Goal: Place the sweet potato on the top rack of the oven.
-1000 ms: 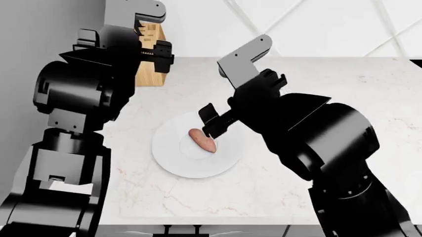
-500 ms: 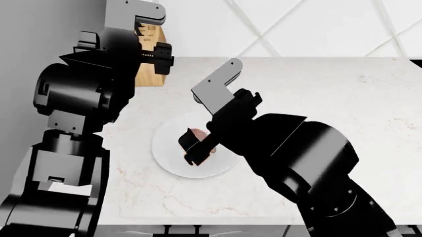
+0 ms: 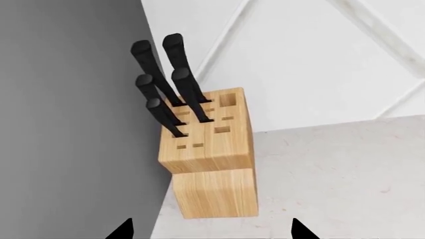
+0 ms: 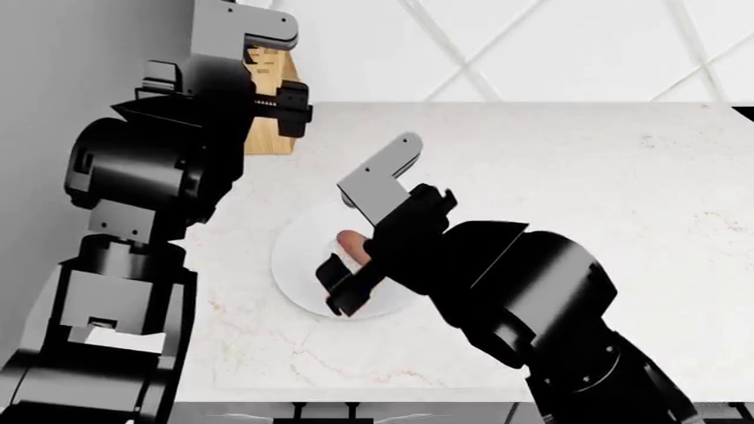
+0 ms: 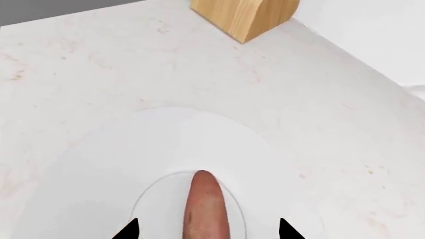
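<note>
Lower than a moment ago, the right gripper has come down over the plate, its black fingers now straddling the sweet potato — in the right wrist view the two fingertips stand apart with the tuber between them, the jaws spread and nothing clamped. The sweet potato, smooth, pinkish-orange and tapered to a rounded end, lies in the shallow centre well of the round white plate; from the head view only its upper end shows past the gripper. The plate sits on a pale marble-veined countertop.

Up at the back left corner, the left gripper hangs raised, its two dark fingertips wide apart and holding nothing, pointed toward a light wooden knife block — a slanted, slotted block with visible grain, five matte black handles jutting from it. Behind it stand a grey wall and white diagonally seamed tiling.
</note>
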You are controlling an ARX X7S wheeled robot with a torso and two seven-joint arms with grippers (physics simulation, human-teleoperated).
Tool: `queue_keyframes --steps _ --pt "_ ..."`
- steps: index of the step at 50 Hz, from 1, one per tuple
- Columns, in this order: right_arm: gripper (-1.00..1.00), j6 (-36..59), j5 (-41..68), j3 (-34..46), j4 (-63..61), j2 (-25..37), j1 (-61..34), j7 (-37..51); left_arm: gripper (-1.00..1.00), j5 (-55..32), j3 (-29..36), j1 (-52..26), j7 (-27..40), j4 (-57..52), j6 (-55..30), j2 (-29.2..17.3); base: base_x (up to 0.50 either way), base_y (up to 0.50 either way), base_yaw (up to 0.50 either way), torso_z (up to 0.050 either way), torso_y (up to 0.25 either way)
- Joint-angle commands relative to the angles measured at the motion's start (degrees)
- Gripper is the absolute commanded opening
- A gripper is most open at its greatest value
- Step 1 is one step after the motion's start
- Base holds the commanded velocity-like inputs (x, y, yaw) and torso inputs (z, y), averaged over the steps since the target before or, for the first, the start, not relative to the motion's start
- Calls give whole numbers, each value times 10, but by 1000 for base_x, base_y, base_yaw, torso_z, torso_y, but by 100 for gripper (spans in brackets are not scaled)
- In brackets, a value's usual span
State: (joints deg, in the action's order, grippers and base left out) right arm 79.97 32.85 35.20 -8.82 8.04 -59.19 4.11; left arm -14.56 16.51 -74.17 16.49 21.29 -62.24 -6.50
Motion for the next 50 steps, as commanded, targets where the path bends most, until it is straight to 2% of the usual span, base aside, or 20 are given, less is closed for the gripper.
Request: queue_keyframes --steps 1,50 --pt "100 -15 6 2 12 8 12 -4 100 -3 5 2 2 9 9 3 0 0 0 0 0" --pt "100 -60 14 16 63 16 19 -11 100 -20 13 7 10 27 29 -4 0 0 0 0 0"
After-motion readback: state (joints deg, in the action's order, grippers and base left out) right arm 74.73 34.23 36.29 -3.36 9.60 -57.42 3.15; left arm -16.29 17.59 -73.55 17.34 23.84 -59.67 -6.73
